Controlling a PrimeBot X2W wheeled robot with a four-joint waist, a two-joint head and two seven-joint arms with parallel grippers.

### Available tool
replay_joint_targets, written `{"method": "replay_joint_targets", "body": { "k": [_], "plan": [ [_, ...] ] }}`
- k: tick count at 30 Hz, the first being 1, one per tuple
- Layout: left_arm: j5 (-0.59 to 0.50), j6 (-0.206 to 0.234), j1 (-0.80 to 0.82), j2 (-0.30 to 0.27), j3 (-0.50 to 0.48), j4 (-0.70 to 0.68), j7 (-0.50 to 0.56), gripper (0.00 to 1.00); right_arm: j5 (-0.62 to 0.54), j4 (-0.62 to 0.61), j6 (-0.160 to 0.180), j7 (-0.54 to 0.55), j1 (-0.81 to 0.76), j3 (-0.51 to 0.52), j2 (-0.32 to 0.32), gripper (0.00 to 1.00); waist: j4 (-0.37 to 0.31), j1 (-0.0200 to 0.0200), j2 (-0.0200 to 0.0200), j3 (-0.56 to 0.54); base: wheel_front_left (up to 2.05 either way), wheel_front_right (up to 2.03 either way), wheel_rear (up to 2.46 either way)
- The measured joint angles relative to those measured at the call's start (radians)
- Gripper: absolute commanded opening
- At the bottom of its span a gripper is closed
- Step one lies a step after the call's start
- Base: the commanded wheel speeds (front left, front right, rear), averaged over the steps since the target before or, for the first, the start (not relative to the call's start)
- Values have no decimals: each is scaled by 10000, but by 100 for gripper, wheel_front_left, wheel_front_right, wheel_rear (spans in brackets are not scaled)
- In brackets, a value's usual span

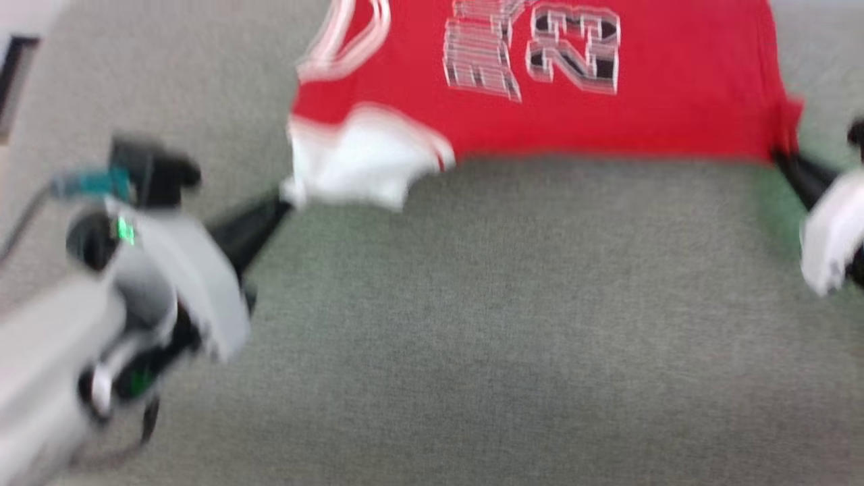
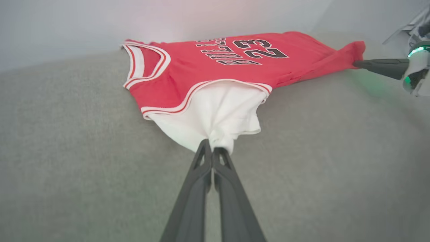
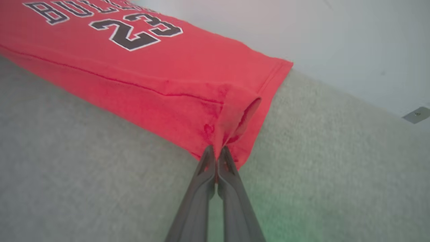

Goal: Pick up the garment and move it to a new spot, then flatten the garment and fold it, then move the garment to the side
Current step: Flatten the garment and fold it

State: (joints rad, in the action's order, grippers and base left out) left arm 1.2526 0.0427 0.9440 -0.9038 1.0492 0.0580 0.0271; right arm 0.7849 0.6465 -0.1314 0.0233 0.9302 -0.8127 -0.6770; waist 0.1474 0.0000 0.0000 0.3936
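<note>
The garment (image 1: 607, 121) lies on a grey fuzzy surface (image 1: 506, 324), on the far side of it. It is a red shirt with a white sleeve (image 1: 358, 162). Its front faces up. The head view is blurry, but the black number with white edges (image 1: 574, 47) can be seen on the chest.

The left gripper (image 1: 283, 199) is at the near left corner of the shirt. Its two dark fingers (image 2: 191, 201) are pressed tight together. They pinch the tip of the white sleeve (image 2: 218, 114), and the cloth bunches up right where they bite. The left arm (image 1: 155, 270) is pale grey and comes in from the lower left.

The right gripper (image 1: 776, 156) is at the near right corner of the shirt. In the right wrist view its fingers (image 3: 235, 208) are squeezed shut too. They grip the red bottom corner (image 3: 235, 111), which folds into a small open loop just above the tips.

The near edge of the shirt runs from one gripper to the other. In the left wrist view the garment (image 2: 208, 70) looks mostly flat, with the neck hole (image 2: 146, 64) on the left and the number 23 (image 2: 260, 48) near the middle. The right gripper (image 2: 356, 63) shows there at the right end of the shirt, with a small green light (image 2: 416, 51) on its wrist.

In the right wrist view the garment (image 3: 151, 67) fills the upper left, and a pale wall (image 3: 336, 40) stands behind the far edge of the surface.
</note>
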Motion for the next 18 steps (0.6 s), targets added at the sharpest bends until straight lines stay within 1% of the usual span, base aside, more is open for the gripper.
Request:
{"method": "replay_joint_targets", "body": {
  "k": [5,7,9,11,13,16,18],
  "plan": [
    [531,1478,-2037,-1804,602,-2727,217,0,1057,-2240,0,715,-2420,-297,-1461,0,-61,1,0,-942,0,0,0],
    [853,2050,-2862,-2378,882,-3593,215,0,1576,-3085,0,980,-3428,-282,-1994,0,-85,0,0,-1267,0,0,0],
    [1160,2550,-3530,-2890,1110,-4322,128,0,1785,-3764,0,1237,-4307,-171,-2546,0,-108,0,0,-1545,0,0,0],
    [1480,2987,-4119,-3175,1269,-4886,-138,0,2194,-4280,-2,1361,-5161,130,-2861,0,-129,0,0,-1772,0,0,0],
    [1812,3296,-4614,-3348,1417,-5315,-349,0,2270,-4786,-2,1615,-5978,328,-3156,0,-142,0,0,-1943,0,0,0],
    [2128,3739,-5257,-3446,1620,-5676,-619,0,2533,-5382,-2,1914,-7144,775,-3369,0,-168,0,0,-2071,0,0,0],
    [2353,3948,-5617,-3459,1737,-5881,-732,0,2761,-5758,0,2071,-7881,1185,-3361,0,-206,0,0,-2065,0,0,0]
  ]
}}
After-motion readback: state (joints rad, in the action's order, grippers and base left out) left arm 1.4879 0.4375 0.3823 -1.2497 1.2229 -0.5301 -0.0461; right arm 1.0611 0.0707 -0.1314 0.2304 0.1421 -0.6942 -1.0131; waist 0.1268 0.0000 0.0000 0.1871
